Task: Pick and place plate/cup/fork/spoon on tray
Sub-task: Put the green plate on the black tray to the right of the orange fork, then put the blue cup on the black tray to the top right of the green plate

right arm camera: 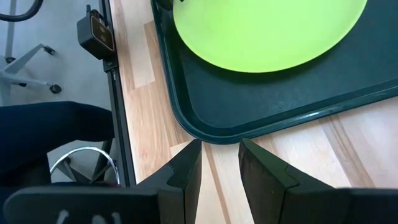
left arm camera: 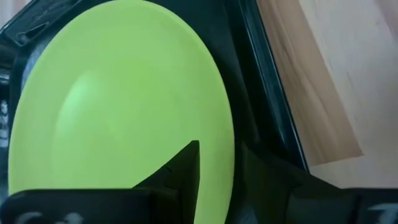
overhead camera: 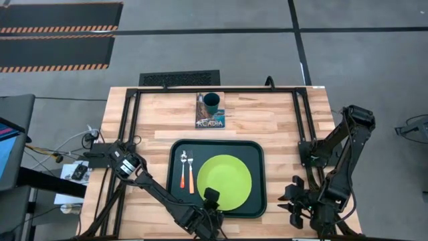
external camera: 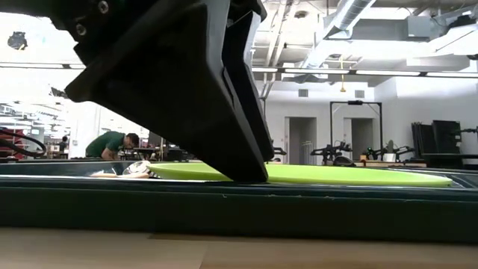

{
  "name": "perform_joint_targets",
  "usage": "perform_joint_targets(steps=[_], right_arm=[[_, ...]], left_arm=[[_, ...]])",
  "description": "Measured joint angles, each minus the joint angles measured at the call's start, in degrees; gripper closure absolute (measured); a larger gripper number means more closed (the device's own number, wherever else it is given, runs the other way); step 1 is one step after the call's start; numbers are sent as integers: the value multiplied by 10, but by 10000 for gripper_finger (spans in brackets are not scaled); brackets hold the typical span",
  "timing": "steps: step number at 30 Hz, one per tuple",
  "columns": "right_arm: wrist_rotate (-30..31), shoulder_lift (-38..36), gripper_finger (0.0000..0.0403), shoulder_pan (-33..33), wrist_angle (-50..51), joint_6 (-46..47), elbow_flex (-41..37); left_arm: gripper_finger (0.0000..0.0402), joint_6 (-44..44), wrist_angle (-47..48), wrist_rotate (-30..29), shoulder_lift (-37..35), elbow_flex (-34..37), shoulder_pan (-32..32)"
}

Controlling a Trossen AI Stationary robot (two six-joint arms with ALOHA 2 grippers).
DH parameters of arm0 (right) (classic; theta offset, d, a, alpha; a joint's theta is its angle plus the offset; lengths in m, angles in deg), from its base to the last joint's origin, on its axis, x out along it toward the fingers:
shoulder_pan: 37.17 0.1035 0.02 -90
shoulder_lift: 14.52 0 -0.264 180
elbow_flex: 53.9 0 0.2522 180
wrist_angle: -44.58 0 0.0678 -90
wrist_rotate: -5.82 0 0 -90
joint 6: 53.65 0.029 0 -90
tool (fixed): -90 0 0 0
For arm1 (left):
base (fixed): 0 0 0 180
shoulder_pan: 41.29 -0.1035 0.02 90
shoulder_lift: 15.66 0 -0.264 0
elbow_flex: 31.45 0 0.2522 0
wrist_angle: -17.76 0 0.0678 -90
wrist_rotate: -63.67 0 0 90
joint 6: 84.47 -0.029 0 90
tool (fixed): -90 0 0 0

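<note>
The dark green tray (overhead camera: 177,150) lies mid-table. The lime-green plate (overhead camera: 227,175) lies in its right part. The spoon (overhead camera: 183,167) and the fork (overhead camera: 190,173) lie side by side in its left part. The teal cup (overhead camera: 211,102) stands on the Acadia book at the far edge. My left gripper (overhead camera: 212,195) is at the plate's near rim, part open around it, and shows in the low view (external camera: 250,173). My right gripper (right arm camera: 219,146) hangs narrowly open and empty over the bare table, just off the tray's near right corner (right arm camera: 205,132). My left gripper has the plate's near rim (left arm camera: 227,146) between its two fingers. One finger (left arm camera: 183,171) lies over the plate's top face and the other stands outside the rim, over the tray floor. The fingers slant down from the near side. The plate lies about level in the tray.
The Acadia book (overhead camera: 210,120) lies under the cup, just beyond the tray. Black frame rails (overhead camera: 130,114) run along the table's left, right and far sides. Bare wood lies on either side of the tray. A person (external camera: 112,142) shows far off in the room.
</note>
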Motion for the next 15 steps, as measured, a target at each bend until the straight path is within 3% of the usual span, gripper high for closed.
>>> perform_joint_targets(steps=[6,11,15], right_arm=[[0,0,269,0,0,0,0],[0,0,269,0,0,0,0],[0,0,269,0,-1,0,0]], left_arm=[[294,2,17,0,0,-35,0],[294,9,110,-3,-1,-104,0],[294,31,239,-37,-1,-185,-6]])
